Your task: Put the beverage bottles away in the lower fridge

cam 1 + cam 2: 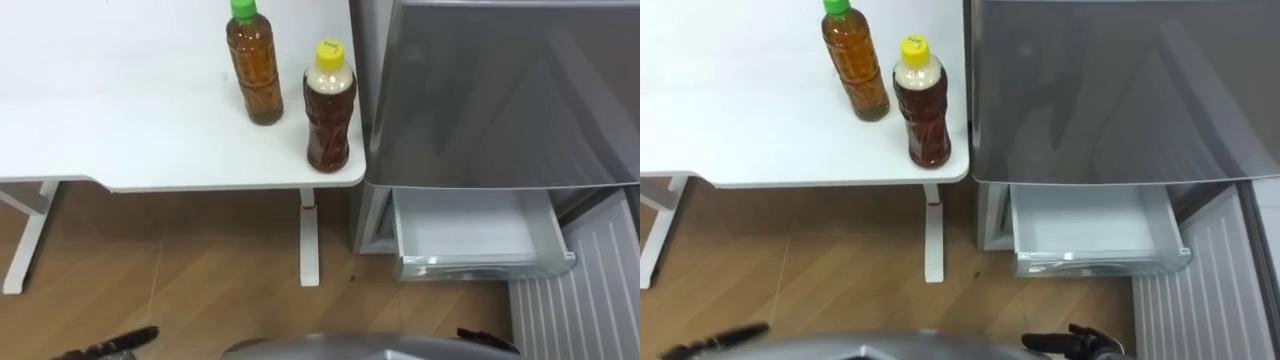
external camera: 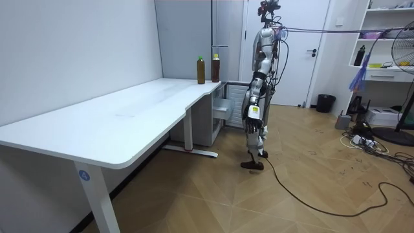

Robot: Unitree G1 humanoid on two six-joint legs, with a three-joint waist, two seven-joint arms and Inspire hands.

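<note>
Two drink bottles stand near the right end of the white table (image 1: pixel 150 150). One has a green cap (image 1: pixel 253 65) and holds amber tea; the other, with a yellow cap (image 1: pixel 329 105), holds darker tea and stands closer to the table's corner. Right of the table is the grey fridge (image 1: pixel 500 90), its upper door closed. Its lower white drawer (image 1: pixel 470 235) is pulled out and holds nothing. My left hand (image 1: pixel 110 344) hangs low at the bottom left and my right hand (image 1: pixel 488 340) at the bottom right, both holding nothing and far from the bottles.
The lower fridge door (image 1: pixel 585 290) stands swung open at the right, its ribbed inner side showing. A table leg (image 1: pixel 309 235) stands on the wooden floor beside the fridge. In the room view I stand upright facing the fridge (image 2: pixel 226 39) at the table's far end.
</note>
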